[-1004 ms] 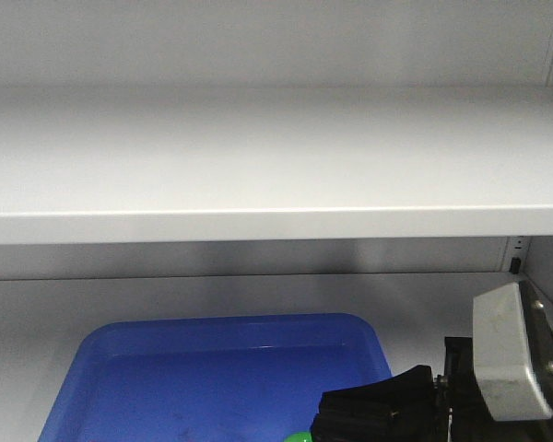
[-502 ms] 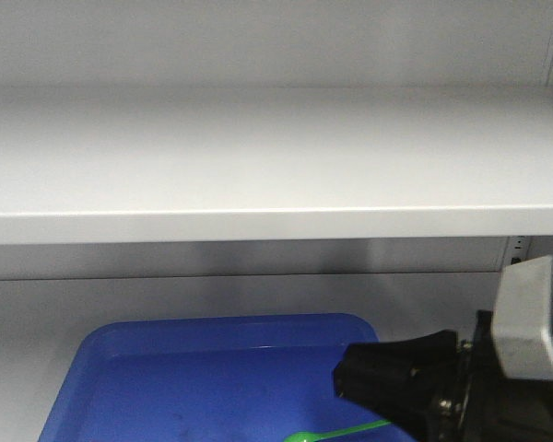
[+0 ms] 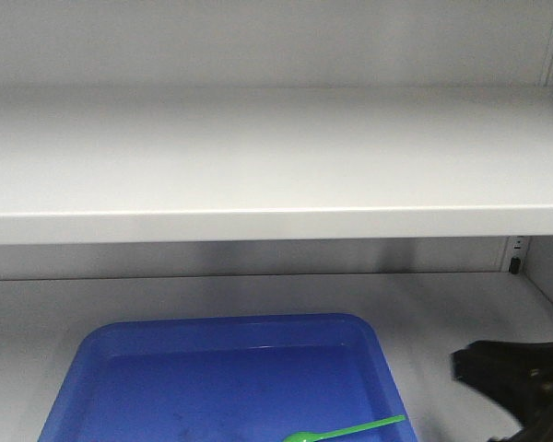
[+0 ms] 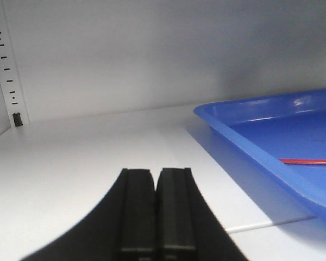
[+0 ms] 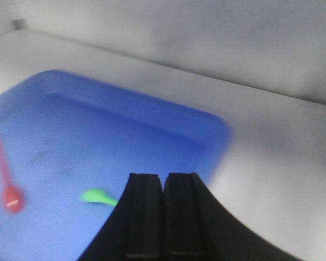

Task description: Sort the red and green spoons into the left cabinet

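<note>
The green spoon (image 3: 346,430) lies in the blue tray (image 3: 230,322) near its front right corner, on the lower shelf of the pale grey cabinet (image 3: 258,166). In the right wrist view its bowl (image 5: 98,196) shows just left of my right gripper (image 5: 163,175), which is shut and empty; the handle is hidden behind the fingers. The red spoon (image 5: 5,179) lies at the tray's left. The left wrist view shows its red handle (image 4: 309,161) inside the tray. My left gripper (image 4: 155,171) is shut and empty over the bare shelf, left of the tray.
The upper shelf overhangs the tray. Slotted uprights (image 4: 8,76) stand at the rear corners. My right gripper (image 3: 470,361) shows low at the right, just off the tray's right edge (image 3: 387,368). The cabinet's back wall (image 4: 152,54) is close behind.
My right arm has drawn back to the right, off the tray. The green spoon, covered before, now lies in full view in the tray.
</note>
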{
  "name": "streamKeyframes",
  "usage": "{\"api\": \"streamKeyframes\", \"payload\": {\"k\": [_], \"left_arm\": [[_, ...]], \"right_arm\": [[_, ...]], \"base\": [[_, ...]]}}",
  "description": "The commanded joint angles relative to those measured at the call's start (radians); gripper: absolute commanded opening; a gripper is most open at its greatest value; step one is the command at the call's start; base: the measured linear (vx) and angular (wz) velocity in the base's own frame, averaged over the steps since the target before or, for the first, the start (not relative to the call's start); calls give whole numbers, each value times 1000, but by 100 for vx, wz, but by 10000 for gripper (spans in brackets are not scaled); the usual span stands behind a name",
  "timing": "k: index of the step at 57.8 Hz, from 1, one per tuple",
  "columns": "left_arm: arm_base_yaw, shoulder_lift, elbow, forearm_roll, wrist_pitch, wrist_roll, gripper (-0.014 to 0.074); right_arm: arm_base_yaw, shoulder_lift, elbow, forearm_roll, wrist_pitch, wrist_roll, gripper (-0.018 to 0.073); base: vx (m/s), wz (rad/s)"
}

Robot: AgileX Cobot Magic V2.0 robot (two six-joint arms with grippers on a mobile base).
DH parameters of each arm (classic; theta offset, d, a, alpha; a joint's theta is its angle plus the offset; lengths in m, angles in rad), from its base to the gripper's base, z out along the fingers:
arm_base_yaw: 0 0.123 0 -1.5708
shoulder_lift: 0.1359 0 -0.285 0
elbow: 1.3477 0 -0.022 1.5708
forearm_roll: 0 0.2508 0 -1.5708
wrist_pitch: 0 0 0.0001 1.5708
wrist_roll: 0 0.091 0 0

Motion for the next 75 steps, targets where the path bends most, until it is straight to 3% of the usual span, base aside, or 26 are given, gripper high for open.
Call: {"api": "streamKeyframes", "payload": {"k": [1, 11, 26, 33, 57, 62, 75], "left_arm": [[0, -20, 11, -6, -81, -12, -1], [0, -20, 11, -6, -81, -12, -1], [0, -20, 11, -6, -81, -12, -1], [0, -20, 11, -6, -81, -12, -1], [0, -20, 11, -6, -81, -12, -1], [0, -20, 11, -6, -81, -12, -1], [0, -19, 11, -6, -78, -12, -1]], "right_arm": [[-37, -43, -31, -167, -94, 212, -3], [-105, -128, -12, -344, -136, 376, -3], [-133, -379, 286, -384, -459, 428, -3], [-133, -500, 418, -411, -522, 451, -3], [-133, -798, 797, -438, -536, 453, -3], [-132, -858, 793, -453, -435, 453, -3], [-132, -867, 794, -515, -393, 452, -3]], "base": [[0, 0], [0, 0], [0, 0], [0, 0], [0, 0], [0, 0], [0, 0]]}}
